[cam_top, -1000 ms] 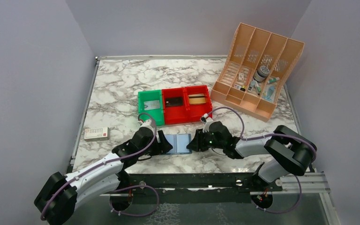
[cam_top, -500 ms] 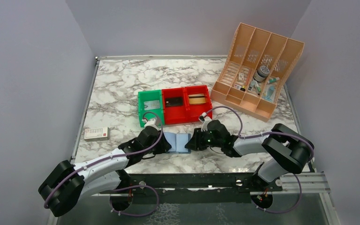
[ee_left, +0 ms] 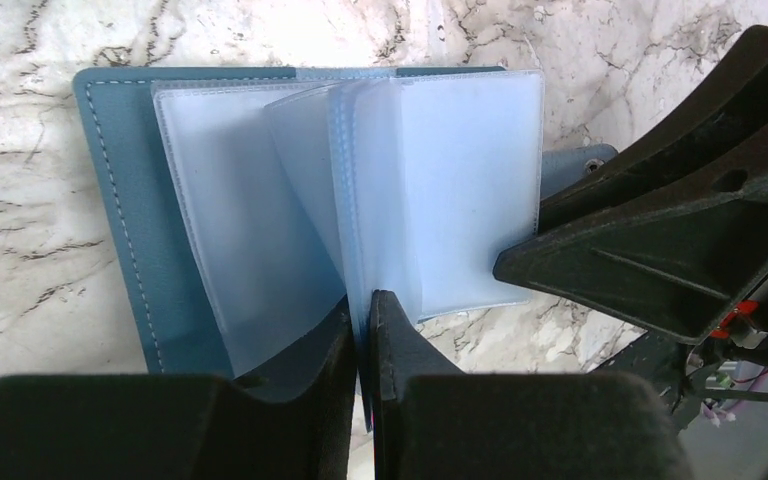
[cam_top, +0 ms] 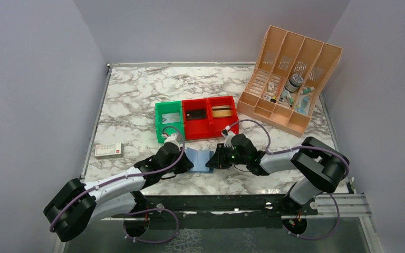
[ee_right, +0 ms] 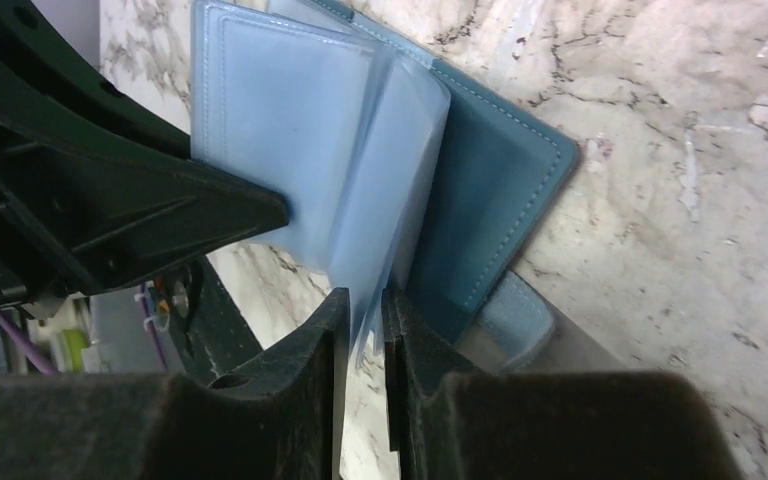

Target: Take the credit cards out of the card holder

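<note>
1. While both arms reach in low over the marble table (cam_top: pixel 132 100), the card holder (cam_top: pixel 199 158) lies open just on the near side of the bin row (cam_top: pixel 196 135). Its cover is down on the marble and its clear sleeves (ee_left: pixel 260 220) fan upward.
2. On the left gripper (ee_left: pixel 364 312) the fingers are pressed nearly together, pinching the near edge of one sleeve leaf close to the spine.
3. The right gripper (ee_right: pixel 365 305) comes from the opposite side, fingers drawn close on a sleeve edge, with the snap tab (ee_right: pixel 510 320) just beside it.
4. Credit cards (cam_top: pixel 221 112): a tan flat piece sits in the bin row's right-hand compartment and looks like one already out. The sleeves are frosted, so I can't tell if any remain inside. The pale thing in the green compartment is too small to call.
5. Handling, judged: the holder is light and floppy, and the sleeves are thin and slick and will bend rather than resist. Pulled from one side only, it will likely slide or lift off the marble, so one gripper should pin the cover or a leaf while the other draws.
6. Cards, judged: stiff, thin, smooth and light. Take one by the exposed edge at the sleeve mouth and pull along the slot, not across it. A pinch on the plastic alone may slip or catch two leaves.
</note>
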Controlling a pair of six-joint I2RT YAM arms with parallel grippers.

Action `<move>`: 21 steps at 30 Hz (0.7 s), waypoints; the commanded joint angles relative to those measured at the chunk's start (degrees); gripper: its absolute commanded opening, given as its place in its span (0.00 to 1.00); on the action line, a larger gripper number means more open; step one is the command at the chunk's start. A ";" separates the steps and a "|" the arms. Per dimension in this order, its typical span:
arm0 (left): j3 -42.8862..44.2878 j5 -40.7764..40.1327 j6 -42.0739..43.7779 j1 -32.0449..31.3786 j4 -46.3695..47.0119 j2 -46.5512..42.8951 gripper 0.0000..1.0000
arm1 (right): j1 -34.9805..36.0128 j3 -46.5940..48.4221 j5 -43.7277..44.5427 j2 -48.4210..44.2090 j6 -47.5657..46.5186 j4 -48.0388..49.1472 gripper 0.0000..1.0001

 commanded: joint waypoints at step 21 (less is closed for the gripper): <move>2.13 -4.27 0.18 -1.79 -12.82 -8.65 0.49 | 0.44 -0.99 18.27 -15.04 -3.19 -18.24 0.33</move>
